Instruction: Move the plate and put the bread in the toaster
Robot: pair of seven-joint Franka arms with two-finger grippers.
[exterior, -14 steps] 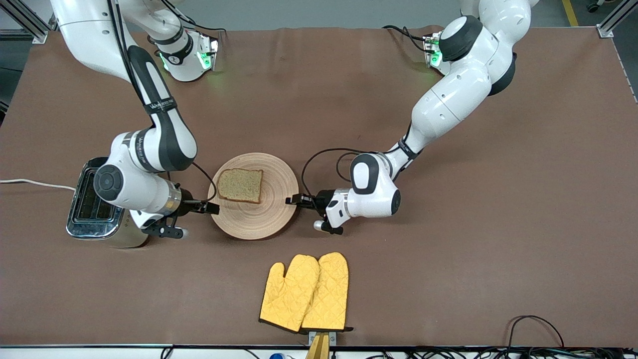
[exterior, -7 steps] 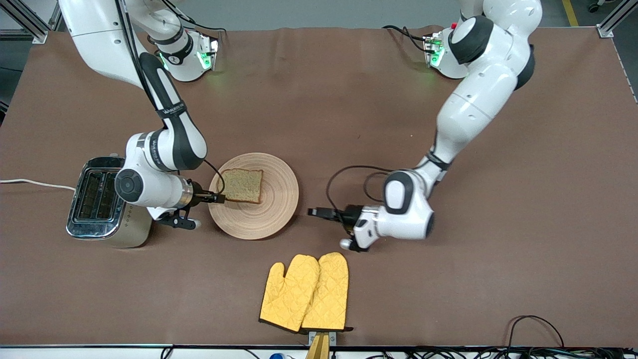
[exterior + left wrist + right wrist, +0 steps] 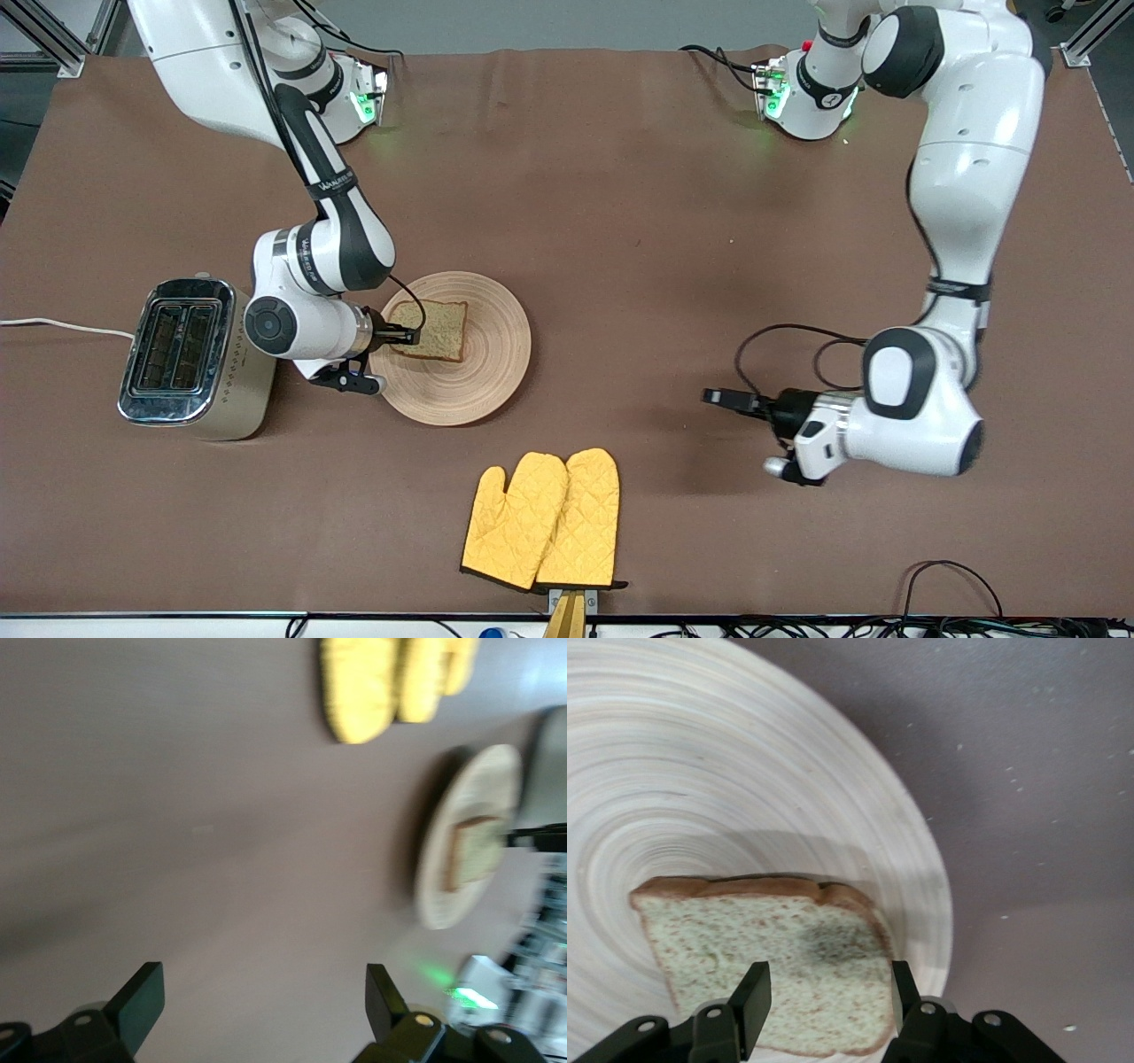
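Note:
The wooden plate point(image 3: 478, 372) lies mid-table with the bread point(image 3: 432, 330) flat on it. The toaster point(image 3: 190, 354) stands beside the plate, toward the right arm's end. My right gripper point(image 3: 409, 337) is open, low over the bread's edge nearest the toaster. In the right wrist view its left finger stands over the bread point(image 3: 771, 948) on the plate point(image 3: 744, 771) and its right one at the bread's right edge, gripper point(image 3: 828, 1001) unclosed. My left gripper point(image 3: 718, 399) is open and empty over bare table, well away from the plate. The left wrist view shows it point(image 3: 261, 1001) open, with plate point(image 3: 485, 784) and bread point(image 3: 474, 850) far off.
A pair of yellow oven mitts point(image 3: 542, 518) lies near the table's front edge, nearer the camera than the plate; they also show in the left wrist view point(image 3: 390, 682). The toaster's white cord point(image 3: 53, 325) runs off the right arm's end of the table.
The left gripper has pulled away from the plate's rim toward the left arm's end of the table. The right gripper has moved from the plate's rim in over the bread.

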